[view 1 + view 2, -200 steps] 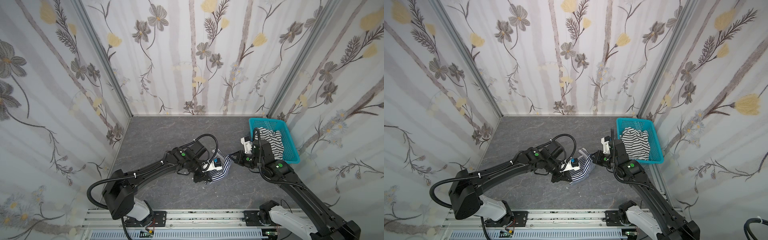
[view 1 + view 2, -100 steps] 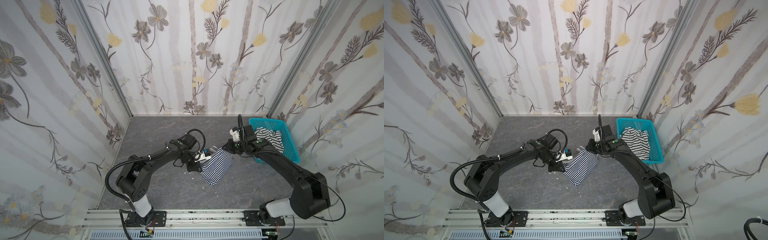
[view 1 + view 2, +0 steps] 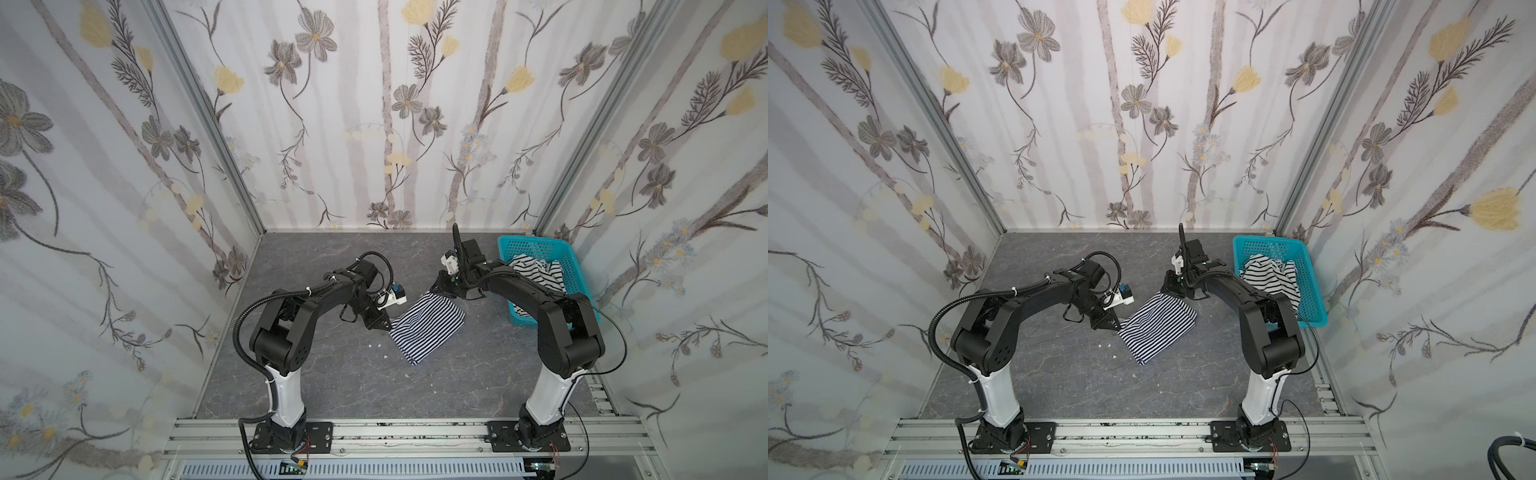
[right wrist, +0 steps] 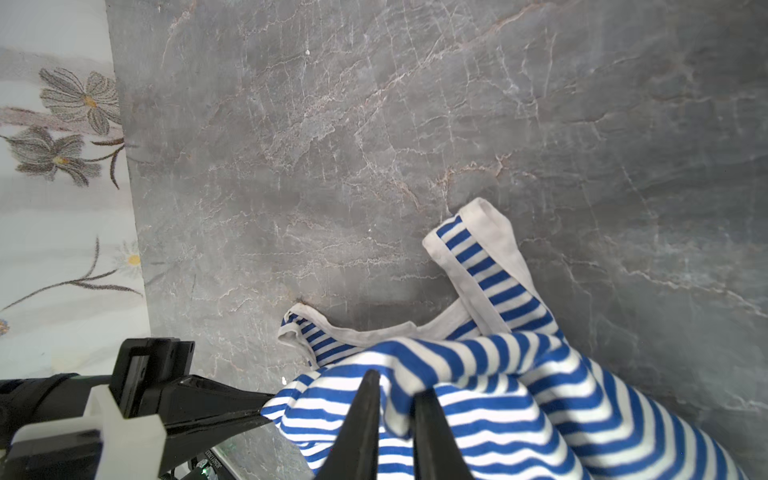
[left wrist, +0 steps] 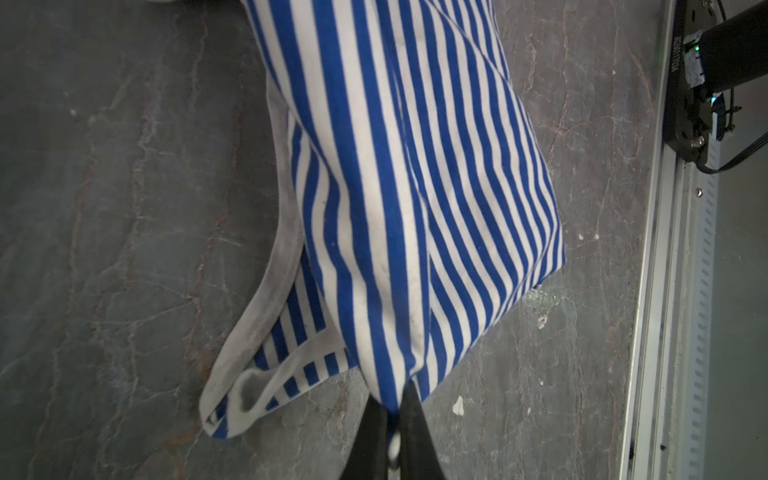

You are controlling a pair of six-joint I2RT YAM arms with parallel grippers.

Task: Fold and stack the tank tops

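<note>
Your left gripper (image 3: 384, 326) and right gripper (image 3: 436, 291) each pinch an edge of the fine navy-and-white striped cloth tank top (image 3: 428, 328). They stretch it over the grey marbled tabletop (image 3: 332, 374), likely to flatten it for folding. The white, wide-black-striped tank top (image 3: 536, 270) lies in the turquoise perforated plastic basket (image 3: 534, 248).

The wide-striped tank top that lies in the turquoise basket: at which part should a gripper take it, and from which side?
Probably the raised crumpled fold at the middle of the wide-striped tank top, coming straight down from above. It lies bunched inside the basket, whose walls block any sideways approach.
</note>
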